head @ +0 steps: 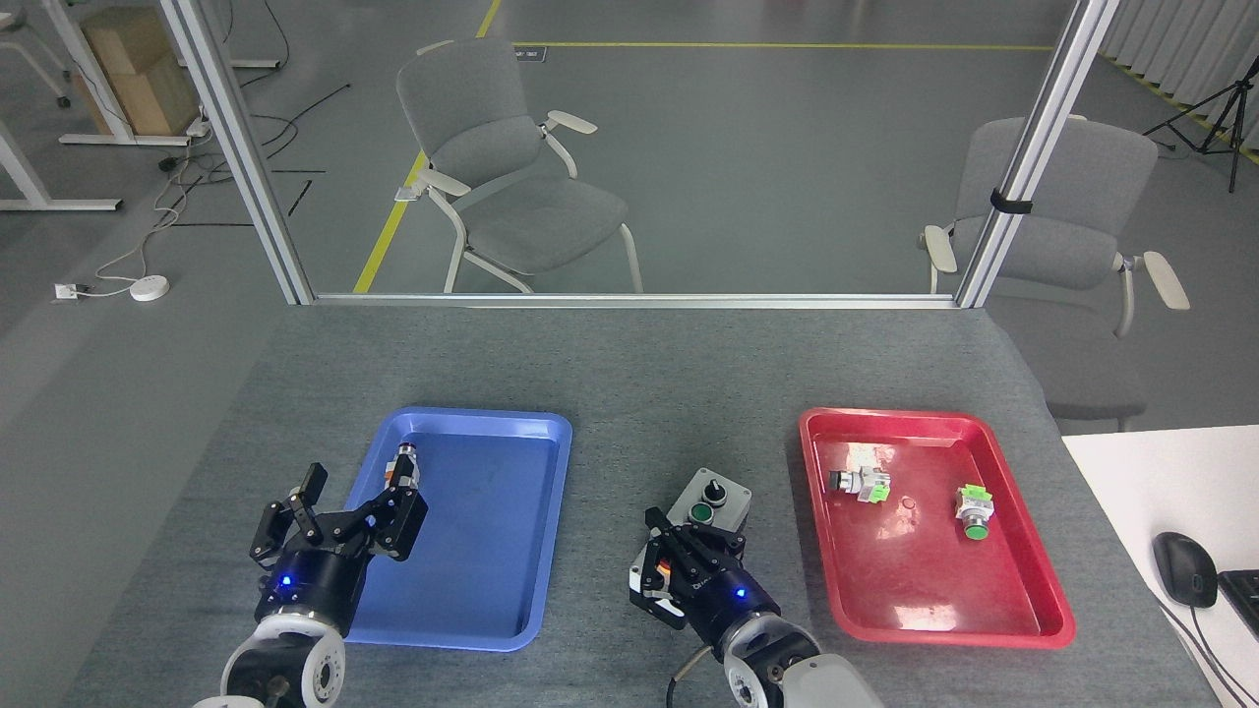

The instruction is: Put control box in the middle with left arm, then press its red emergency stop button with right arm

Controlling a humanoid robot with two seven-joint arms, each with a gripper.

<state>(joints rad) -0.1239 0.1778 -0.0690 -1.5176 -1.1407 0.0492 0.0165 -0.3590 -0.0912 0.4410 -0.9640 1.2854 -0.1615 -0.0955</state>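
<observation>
Even, diffuse overhead light is filling the scene, leaving only soft, faint shadows lying close under the trays on the grey table (pixel 629 383). Pale glare patches are showing on the red tray (pixel 1043 600) floor, mostly along its near edge, and small blue lights are glowing on both grippers. Focus is holding sharp throughout, with straight frame posts leaning outward toward the upper corners.

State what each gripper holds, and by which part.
Nothing is held. Left gripper hangs open and empty by the blue tray. Right gripper sits over the control box, gripping nothing.
</observation>
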